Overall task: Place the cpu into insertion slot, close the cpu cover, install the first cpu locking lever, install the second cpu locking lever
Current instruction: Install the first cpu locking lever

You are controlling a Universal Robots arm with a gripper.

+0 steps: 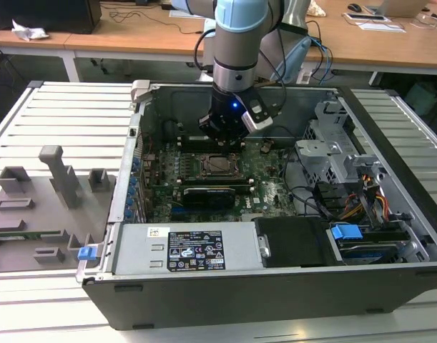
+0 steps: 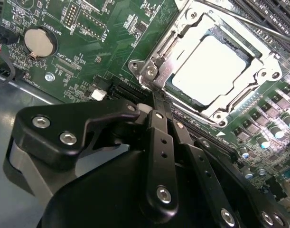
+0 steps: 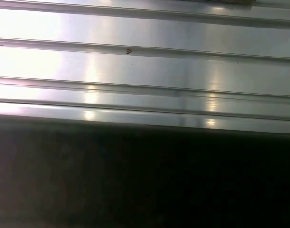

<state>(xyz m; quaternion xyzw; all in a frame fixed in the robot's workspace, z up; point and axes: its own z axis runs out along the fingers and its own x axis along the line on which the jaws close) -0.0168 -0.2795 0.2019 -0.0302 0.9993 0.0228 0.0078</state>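
In the second wrist view the cpu (image 2: 209, 69) lies flat in the insertion slot (image 2: 258, 61), its bright silvery top facing up. The cpu cover (image 2: 182, 35) is down over it, and the chip shows through the cover's square window. A thin metal lever rod (image 2: 249, 21) runs along one side of the socket. My gripper (image 2: 156, 95) has its two black fingers (image 2: 160, 142) pressed together, tips at a corner of the socket beside a screw post (image 2: 149, 72). In the exterior view the gripper (image 1: 227, 136) hangs just above the cpu (image 1: 219, 163) inside the open computer case.
Green motherboard (image 1: 268, 186) with a long black card (image 1: 207, 193), power supply (image 1: 182, 250) and drive cage (image 1: 332, 150) crowd the case. Grey fixtures (image 1: 61, 179) stand on the ribbed table at the exterior view's left. A coin battery (image 2: 39, 40) lies near the socket. Ribbed metal (image 3: 145, 61) passes the first wrist view.
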